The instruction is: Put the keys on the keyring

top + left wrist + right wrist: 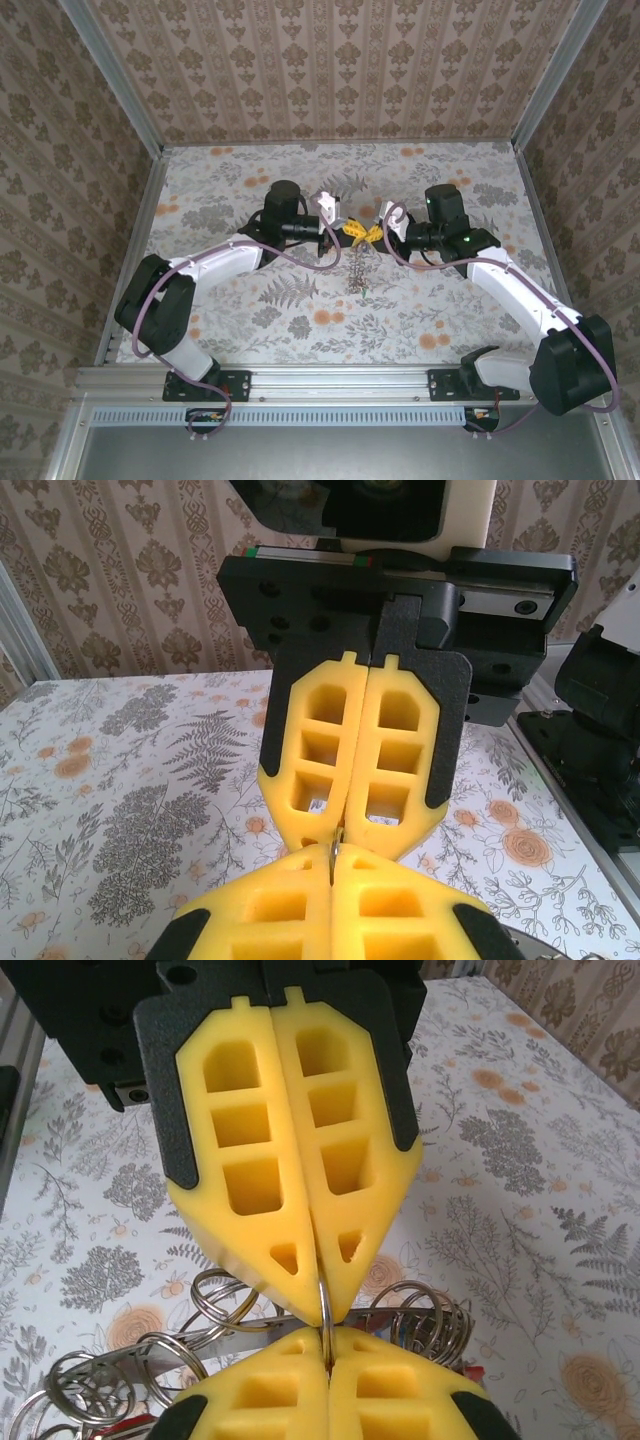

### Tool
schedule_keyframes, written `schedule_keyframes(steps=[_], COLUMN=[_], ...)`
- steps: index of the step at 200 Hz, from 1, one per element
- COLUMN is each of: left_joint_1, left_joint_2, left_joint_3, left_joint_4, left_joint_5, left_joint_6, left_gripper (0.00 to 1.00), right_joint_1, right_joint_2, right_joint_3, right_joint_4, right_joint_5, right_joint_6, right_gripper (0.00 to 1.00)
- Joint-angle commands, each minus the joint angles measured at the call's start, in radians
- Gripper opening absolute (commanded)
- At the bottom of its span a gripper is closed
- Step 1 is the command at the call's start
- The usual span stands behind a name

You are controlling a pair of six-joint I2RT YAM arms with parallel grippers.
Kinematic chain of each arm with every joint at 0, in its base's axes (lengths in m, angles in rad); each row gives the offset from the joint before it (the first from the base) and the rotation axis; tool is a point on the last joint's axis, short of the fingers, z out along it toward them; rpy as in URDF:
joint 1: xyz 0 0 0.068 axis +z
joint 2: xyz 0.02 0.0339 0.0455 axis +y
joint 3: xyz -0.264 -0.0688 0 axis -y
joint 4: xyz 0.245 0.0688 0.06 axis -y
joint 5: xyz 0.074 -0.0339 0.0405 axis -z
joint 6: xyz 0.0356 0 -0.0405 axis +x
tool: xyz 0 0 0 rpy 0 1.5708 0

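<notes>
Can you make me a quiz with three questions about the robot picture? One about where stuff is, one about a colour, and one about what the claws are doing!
1. Where do the left gripper and right gripper meet?
A. Above the middle of the table
B. By the left wall
C. Down at the arm bases

2. What colour are the fingers?
A. Blue
B. Yellow
C. Green

3. What are the two grippers doing?
A. Both wide open
B. One open, one shut
C. Both shut on the keyring

Answers: 1 A, their tips come nose to nose over the table's middle. 2 B, the padded fingers are bright yellow in both wrist views. 3 C, each pair is pressed together with the thin wire pinched between.
</notes>
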Motion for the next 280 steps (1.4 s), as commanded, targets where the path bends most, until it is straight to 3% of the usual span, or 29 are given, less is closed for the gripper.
schedule_keyframes(steps=[1, 14, 37, 80, 143, 196, 215, 241, 270, 280], left_joint_1=[-0.005, -0.006, -0.010, -0.019, -0.036, -0.050, -0.052, -0.056, -0.053, -0.048], left_joint_2=[-0.009, -0.014, -0.029, -0.035, -0.016, 0.000, 0.007, 0.016, 0.016, 0.012], left_joint_3=[-0.001, -0.002, 0.016, 0.091, 0.124, 0.134, 0.143, 0.159, 0.147, 0.122], left_joint_4=[0.025, 0.000, -0.122, -0.375, -0.366, -0.357, -0.367, -0.402, -0.391, -0.328], left_joint_5=[0.043, 0.022, -0.035, -0.107, -0.097, -0.087, -0.085, -0.086, -0.065, -0.050], left_joint_6=[0.001, 0.015, 0.089, 0.242, 0.241, 0.236, 0.242, 0.262, 0.259, 0.223], left_gripper=[0.00, 0.00, 0.18, 0.25, 0.28, 0.26, 0.18, 0.00, 0.00, 0.00], right_joint_1=[-0.006, -0.006, -0.006, 0.015, 0.048, 0.060, 0.063, 0.064, 0.060, 0.050], right_joint_2=[-0.019, -0.019, -0.013, -0.010, 0.006, 0.018, 0.021, 0.016, -0.015, -0.028], right_joint_3=[0.000, 0.011, 0.044, 0.104, 0.150, 0.168, 0.172, 0.176, 0.153, 0.126], right_joint_4=[0.034, 0.011, -0.066, -0.211, -0.293, -0.307, -0.307, -0.303, -0.256, -0.218], right_joint_5=[-0.013, -0.006, 0.029, 0.109, 0.161, 0.158, 0.158, 0.151, 0.156, 0.158], right_joint_6=[0.013, 0.013, -0.001, -0.072, -0.110, -0.118, -0.118, -0.113, -0.106, -0.098], right_gripper=[0.01, 0.00, 0.00, 0.00, 0.00, 0.00, 0.00, 0.00, 0.00, 0.04])
